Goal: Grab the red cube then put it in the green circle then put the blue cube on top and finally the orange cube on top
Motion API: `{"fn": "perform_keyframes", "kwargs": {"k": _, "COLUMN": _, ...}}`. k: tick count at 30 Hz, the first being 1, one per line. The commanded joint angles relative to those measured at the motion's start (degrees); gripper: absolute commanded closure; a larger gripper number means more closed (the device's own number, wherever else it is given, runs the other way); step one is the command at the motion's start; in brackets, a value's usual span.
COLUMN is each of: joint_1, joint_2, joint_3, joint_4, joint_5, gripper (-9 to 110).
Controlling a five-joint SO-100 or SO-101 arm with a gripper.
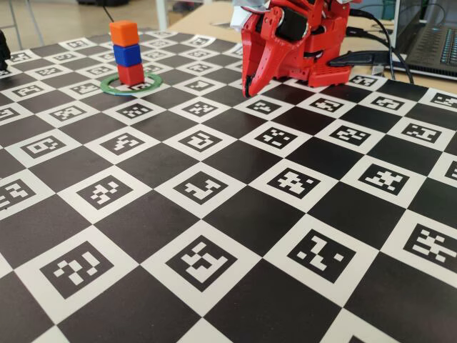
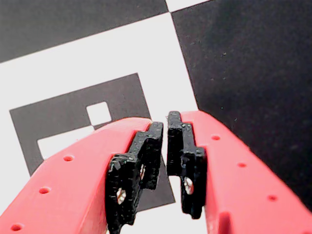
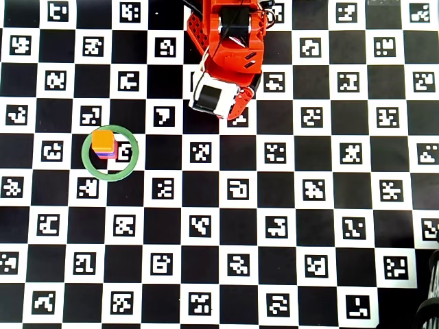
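Observation:
In the fixed view the three cubes stand as a stack at the far left: the red cube [image 1: 131, 73] at the bottom, the blue cube [image 1: 127, 54] on it, the orange cube [image 1: 123, 32] on top. The stack stands inside the green circle [image 1: 128, 92], toward its left side in the overhead view, where only the orange cube [image 3: 103, 140] shows clearly within the green circle [image 3: 110, 177]. My red gripper [image 1: 247, 93] is folded down near the arm's base, well to the right of the stack. Its black pads [image 2: 146, 156] are nearly together with nothing between them; the gripper [image 2: 165, 124] hangs just over a marker square.
A black and white checkerboard mat [image 1: 214, 236] with printed markers covers the table. A laptop [image 1: 428, 39] and black cables [image 1: 371, 57] lie behind the arm at the back right. A dark object [image 3: 429, 308] sits at the mat's bottom right corner in the overhead view.

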Motion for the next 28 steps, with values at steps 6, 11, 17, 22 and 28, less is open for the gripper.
{"fn": "perform_keyframes", "kwargs": {"k": 6, "joint_1": 0.4, "joint_2": 2.8, "joint_3": 2.5, "joint_4": 3.3, "joint_5": -5.3, "gripper": 106}}
{"fn": "perform_keyframes", "kwargs": {"k": 11, "joint_1": 0.4, "joint_2": 2.8, "joint_3": 2.5, "joint_4": 3.3, "joint_5": -5.3, "gripper": 106}}
{"fn": "perform_keyframes", "kwargs": {"k": 17, "joint_1": 0.4, "joint_2": 2.8, "joint_3": 2.5, "joint_4": 3.3, "joint_5": -5.3, "gripper": 106}}
{"fn": "perform_keyframes", "kwargs": {"k": 22, "joint_1": 0.4, "joint_2": 2.8, "joint_3": 2.5, "joint_4": 3.3, "joint_5": -5.3, "gripper": 106}}
{"fn": "perform_keyframes", "kwargs": {"k": 28, "joint_1": 0.4, "joint_2": 2.8, "joint_3": 2.5, "joint_4": 3.3, "joint_5": -5.3, "gripper": 106}}
